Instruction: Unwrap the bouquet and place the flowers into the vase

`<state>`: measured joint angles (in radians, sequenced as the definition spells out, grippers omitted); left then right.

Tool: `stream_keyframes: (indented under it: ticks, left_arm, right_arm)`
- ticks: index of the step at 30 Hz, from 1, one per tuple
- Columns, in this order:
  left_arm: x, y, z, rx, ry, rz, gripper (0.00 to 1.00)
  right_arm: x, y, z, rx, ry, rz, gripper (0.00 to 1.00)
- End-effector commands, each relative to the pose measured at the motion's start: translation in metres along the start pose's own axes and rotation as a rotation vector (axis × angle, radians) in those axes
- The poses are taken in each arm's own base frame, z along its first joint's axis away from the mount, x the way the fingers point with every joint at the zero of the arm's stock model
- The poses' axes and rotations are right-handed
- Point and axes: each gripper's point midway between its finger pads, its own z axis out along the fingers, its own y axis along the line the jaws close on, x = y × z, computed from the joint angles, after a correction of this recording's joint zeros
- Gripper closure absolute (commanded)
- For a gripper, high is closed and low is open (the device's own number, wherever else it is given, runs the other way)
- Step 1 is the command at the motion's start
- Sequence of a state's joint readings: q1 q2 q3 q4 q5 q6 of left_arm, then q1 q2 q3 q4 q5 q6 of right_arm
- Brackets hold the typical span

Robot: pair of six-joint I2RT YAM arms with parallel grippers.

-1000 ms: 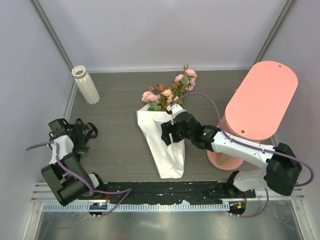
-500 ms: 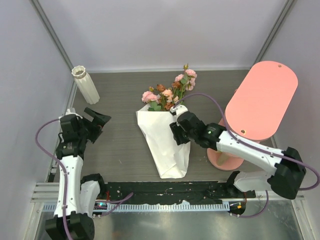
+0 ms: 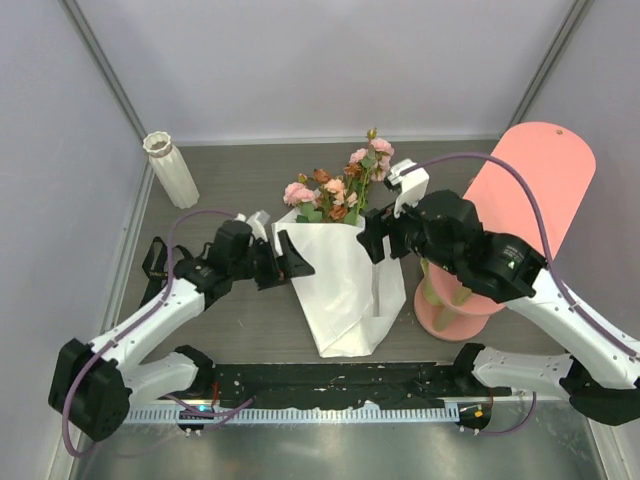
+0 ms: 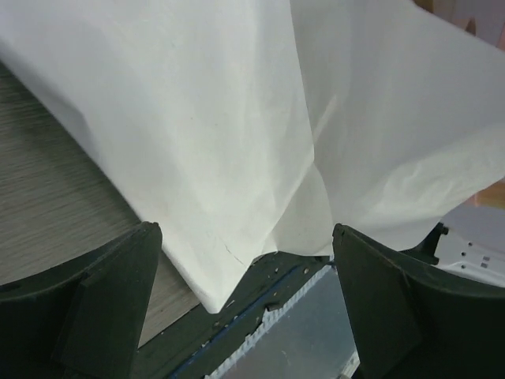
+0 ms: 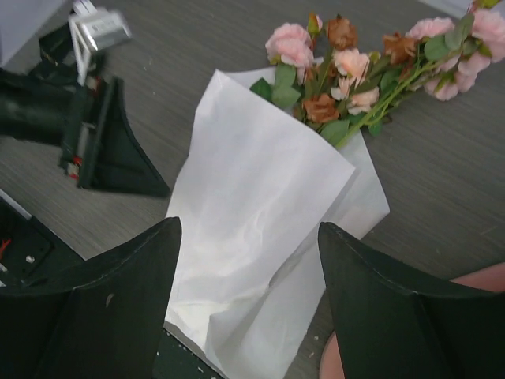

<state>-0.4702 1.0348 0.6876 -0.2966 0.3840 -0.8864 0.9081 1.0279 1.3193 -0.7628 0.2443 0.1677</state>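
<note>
**Both arms at the wrapper, nothing gripped**

Bouquet [image 3: 335,270] lies flat mid-table, flower heads toward the far side, cone tip toward the near edge. Vase [image 3: 172,172] stands at the far left by the wall, well apart from it.

Left gripper [image 3: 282,264] sits just beside the left edge of the paper [image 4: 237,118], fingers spread wide. The sheet shows between them but is not pinched. Right gripper [image 5: 248,229] hangs above the right side, also spread, holding nothing.

Handling, as a guess: the paper is thin, light and creased. It should fold and slide rather than lift cleanly, so a free edge or a raised flap is the place to pinch. A black ribbon lies on the table at the left, off the bouquet. The flowers [image 3: 345,185] look light, with thin, springy stems and soft heads that could snag. Best taken on the stems below the leaves, not by the blooms. The vase is narrow and may tip if nudged.

Table [image 3: 230,180] is dark grey wood-grain, matte and flat. Pale walls [image 3: 300,60] close in on three sides. A large pink stand [image 3: 520,190] crowds the right, close behind the right arm.
</note>
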Motion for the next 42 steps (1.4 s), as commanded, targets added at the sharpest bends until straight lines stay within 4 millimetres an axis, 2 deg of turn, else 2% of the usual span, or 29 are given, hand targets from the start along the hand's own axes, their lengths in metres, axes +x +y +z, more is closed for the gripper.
stream_keyframes:
  ticks: [1,2,3,4,5,6,7,8,10,11,14,18,23,27,32,34,38,40,42]
  left_arm:
    - [-0.002,-0.036,0.024,0.076,-0.05,0.074,0.09]
    - [0.002,-0.034,0.032,0.064,-0.033,0.07,0.1]
    - [0.003,-0.037,0.036,0.064,-0.042,0.069,0.14]
    - [0.007,-0.037,0.04,0.062,-0.036,0.073,0.16]
    - [0.009,-0.033,0.044,0.048,-0.036,0.067,0.18]
    - [0.009,-0.026,0.047,0.028,-0.054,0.056,0.22]
    - [0.01,-0.022,0.05,0.019,-0.059,0.037,0.24]
    - [0.013,-0.011,0.052,-0.005,-0.06,0.025,0.25]
    - [0.016,0.001,0.058,-0.034,-0.067,0.004,0.3]
    - [0.022,0.01,0.061,-0.058,-0.052,-0.004,0.31]
    - [0.027,0.026,0.07,-0.097,-0.045,-0.011,0.35]
    - [0.032,0.047,0.075,-0.165,-0.039,-0.026,0.41]
    - [0.035,0.052,0.073,-0.177,-0.04,-0.016,0.42]
    - [0.034,0.053,0.07,-0.177,-0.048,-0.008,0.42]
    - [0.038,0.056,0.069,-0.181,-0.039,-0.012,0.42]
    - [0.04,0.058,0.069,-0.184,-0.036,-0.014,0.42]
    - [0.037,0.056,0.069,-0.181,-0.042,-0.008,0.42]
    - [0.036,0.053,0.068,-0.173,-0.042,-0.007,0.42]
    - [0.034,0.048,0.067,-0.159,-0.048,-0.008,0.42]
  right_arm:
    - [-0.035,0.014,0.015,-0.026,-0.038,-0.006,0.26]
    - [-0.038,0.019,0.023,-0.035,-0.035,0.012,0.29]
    - [-0.036,0.024,0.032,-0.045,-0.022,0.029,0.41]
    - [-0.032,0.03,0.052,-0.041,-0.008,0.084,0.47]
    - [-0.018,0.031,0.065,-0.028,0.02,0.105,0.55]
    - [-0.01,0.032,0.076,-0.016,0.036,0.124,0.69]
    - [-0.003,0.035,0.093,-0.009,0.039,0.144,0.73]
    - [0.02,0.032,0.106,0.016,0.078,0.161,0.76]
    - [0.038,0.029,0.125,0.054,0.107,0.163,0.82]
    - [0.059,0.019,0.14,0.126,0.151,0.142,0.84]
    - [0.089,-0.001,0.157,0.254,0.229,0.084,0.86]
    - [0.114,-0.029,0.163,0.402,0.283,-0.01,0.86]
    - [0.144,-0.057,0.169,0.466,0.356,-0.032,0.86]
    - [0.158,-0.067,0.175,0.454,0.391,-0.015,0.86]
    - [0.164,-0.088,0.163,0.534,0.4,-0.054,0.85]
    - [0.164,-0.09,0.158,0.536,0.398,-0.059,0.85]
    - [0.191,-0.087,0.156,0.501,0.447,-0.051,0.84]
    - [0.202,-0.081,0.158,0.45,0.457,-0.044,0.84]
    - [0.201,-0.064,0.167,0.345,0.423,-0.006,0.83]
